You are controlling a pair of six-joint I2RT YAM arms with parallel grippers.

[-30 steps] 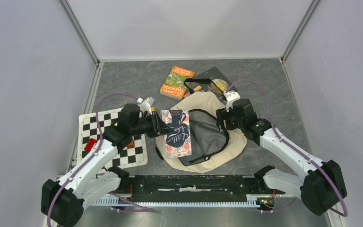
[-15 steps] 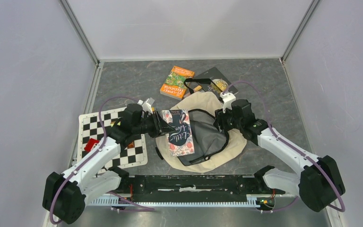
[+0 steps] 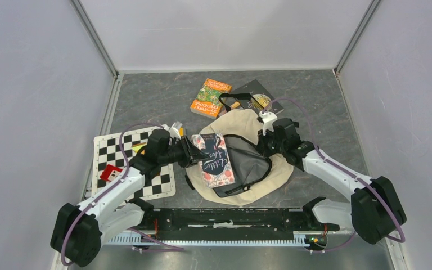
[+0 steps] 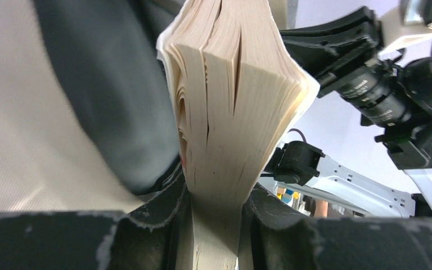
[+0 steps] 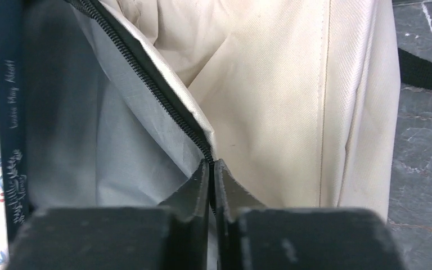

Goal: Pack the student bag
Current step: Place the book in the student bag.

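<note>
The cream student bag [image 3: 278, 169] lies flat mid-table, its main opening unzipped and the grey lining [image 3: 246, 160] showing. My left gripper [image 3: 194, 153] is shut on a floral book [image 3: 217, 161], held tilted over the opening's left side; in the left wrist view its page block [image 4: 233, 107] is squeezed between the jaws. My right gripper [image 3: 264, 143] is shut on the bag's zipper edge [image 5: 205, 147] at the right of the opening, cream fabric [image 5: 292, 101] beside it and the book's dark spine [image 5: 8, 112] at far left.
An orange book [image 3: 209, 98] and a dark book [image 3: 257, 98] lie behind the bag, with a black strap [image 3: 233, 95] looped near them. A checkered mat [image 3: 112, 160] with a red piece [image 3: 110, 171] lies at the left. The arm bases' rail [image 3: 225, 216] runs along the near edge.
My right gripper has shut on the bag's zipper edge. The left arm has turned the book a little over the opening.
</note>
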